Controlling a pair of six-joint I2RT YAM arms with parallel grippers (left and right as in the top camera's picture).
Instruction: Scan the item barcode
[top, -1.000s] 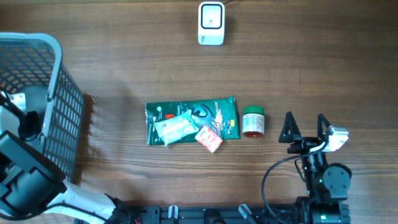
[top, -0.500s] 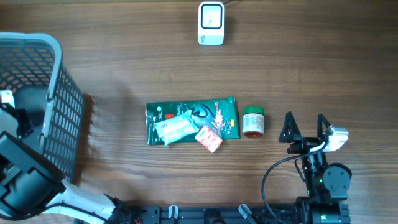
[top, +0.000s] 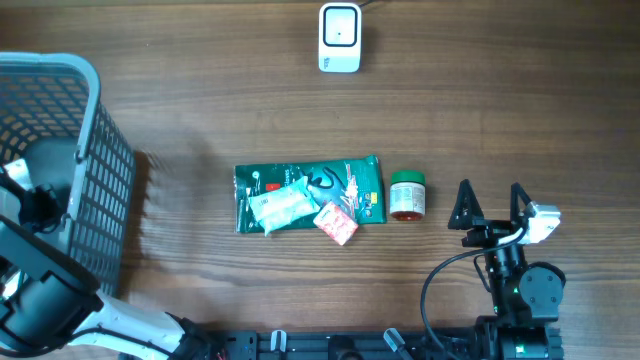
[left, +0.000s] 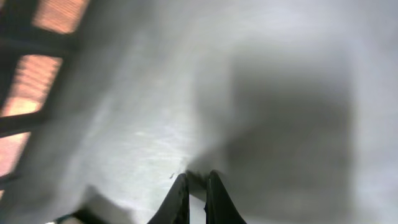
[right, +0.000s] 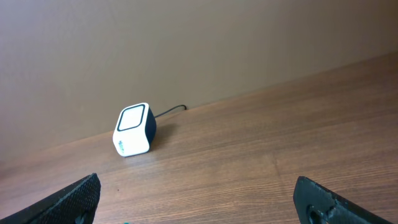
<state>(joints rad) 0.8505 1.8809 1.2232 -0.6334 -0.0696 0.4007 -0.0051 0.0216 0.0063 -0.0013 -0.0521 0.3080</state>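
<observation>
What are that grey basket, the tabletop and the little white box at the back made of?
Grey basket: probably matt moulded plastic, its walls an open grid of thin bars.
Tabletop: wood or wood-look laminate, brown with grain streaks; I cannot tell which.
White box: likely smooth hard plastic, with rounded corners and a dark side.

Desk (top: 200, 100) seen as matt grained wood; basket (top: 108, 190) as grey plastic lattice; green packet (top: 362, 180) as glossy film; scanner (top: 339, 38) as smooth white plastic
</observation>
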